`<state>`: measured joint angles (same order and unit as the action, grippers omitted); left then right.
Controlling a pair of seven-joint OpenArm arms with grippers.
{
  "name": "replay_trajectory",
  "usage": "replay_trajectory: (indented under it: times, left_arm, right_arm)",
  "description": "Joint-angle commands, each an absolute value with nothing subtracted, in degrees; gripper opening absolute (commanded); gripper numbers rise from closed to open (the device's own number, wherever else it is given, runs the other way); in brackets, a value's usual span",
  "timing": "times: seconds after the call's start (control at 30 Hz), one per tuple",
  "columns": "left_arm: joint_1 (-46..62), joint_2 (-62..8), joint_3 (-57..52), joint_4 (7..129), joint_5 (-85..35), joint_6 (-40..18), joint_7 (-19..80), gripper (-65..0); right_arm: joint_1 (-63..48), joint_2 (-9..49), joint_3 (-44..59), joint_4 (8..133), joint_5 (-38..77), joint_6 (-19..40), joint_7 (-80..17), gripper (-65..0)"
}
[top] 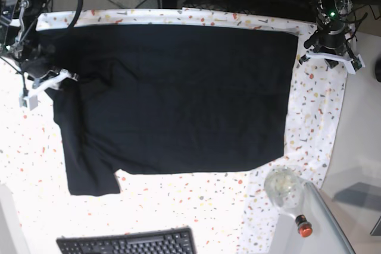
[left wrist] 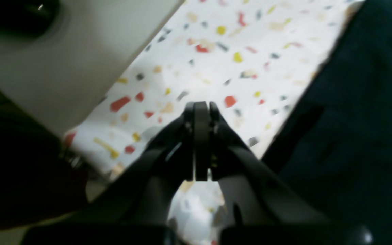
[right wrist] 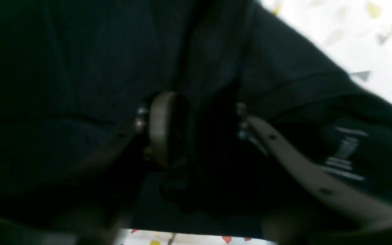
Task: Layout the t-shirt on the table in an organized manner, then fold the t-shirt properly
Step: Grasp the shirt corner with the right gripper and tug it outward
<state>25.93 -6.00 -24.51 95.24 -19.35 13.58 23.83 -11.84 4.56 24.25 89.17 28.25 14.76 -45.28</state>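
Observation:
The black t-shirt (top: 172, 96) lies spread flat across the speckled table (top: 178, 197), with its collar end at the left. My right gripper (top: 44, 86) sits at that collar edge. In the right wrist view the gripper (right wrist: 202, 129) has its fingers (right wrist: 160, 129) well apart with dark cloth filling the gap, and a white-printed tag (right wrist: 345, 153) shows to the right. My left gripper (top: 328, 56) hovers beyond the shirt's far right corner. In the left wrist view it (left wrist: 201, 105) is shut and empty over bare table (left wrist: 216, 61), with the shirt (left wrist: 369, 119) to its right.
A black keyboard (top: 128, 243) lies at the front edge. A clear glass jar (top: 284, 185) and a red-capped item (top: 305, 229) stand at the front right. A plain grey side surface (top: 363, 147) borders the table on the right and also shows in the left wrist view (left wrist: 63, 61).

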Motion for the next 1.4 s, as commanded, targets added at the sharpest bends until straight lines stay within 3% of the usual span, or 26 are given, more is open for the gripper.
replay_trajectory:
  times: [0.0,0.23,0.47,0.6,1.17,1.23,1.37]
  left_arm:
    - [26.0,-6.8,-24.7,96.1,-18.9,13.8,22.6,-65.0]
    - [26.3,-7.1,-24.7,96.0,-18.9,13.8,22.6,-65.0]
    - [26.7,-7.1,-24.7,96.0,-18.9,13.8,22.6,-65.0]
    - [26.8,-7.1,-24.7,96.0,-18.9,13.8,22.6,-65.0]
    - [26.8,-7.1,-24.8,96.0,-18.9,13.9,22.6,-65.0]
    - [26.8,-7.1,-24.8,96.0,-18.9,13.9,22.6,-65.0]
    - [26.8,-7.1,-24.8,96.0,-18.9,13.9,22.6,-65.0]
  right_arm:
    - [-11.0,5.6,24.5,92.2,29.0,15.2,-44.0,-32.3]
    - [-3.7,7.3,27.5,95.7,28.9,15.0,-43.9,-31.8]
    - [16.1,13.1,29.4,62.4,21.8,13.8,-43.7,-30.9]
    - [20.3,14.6,29.3,52.1,21.4,15.7,-40.6,-30.9]
    - [20.5,11.3,29.8,51.1,21.7,20.3,-45.7,-31.7]
    - [20.6,11.1,29.8,51.1,21.7,21.5,-45.5,-34.8]
    - [20.6,11.0,29.8,51.1,21.7,22.3,-45.0,-59.3]
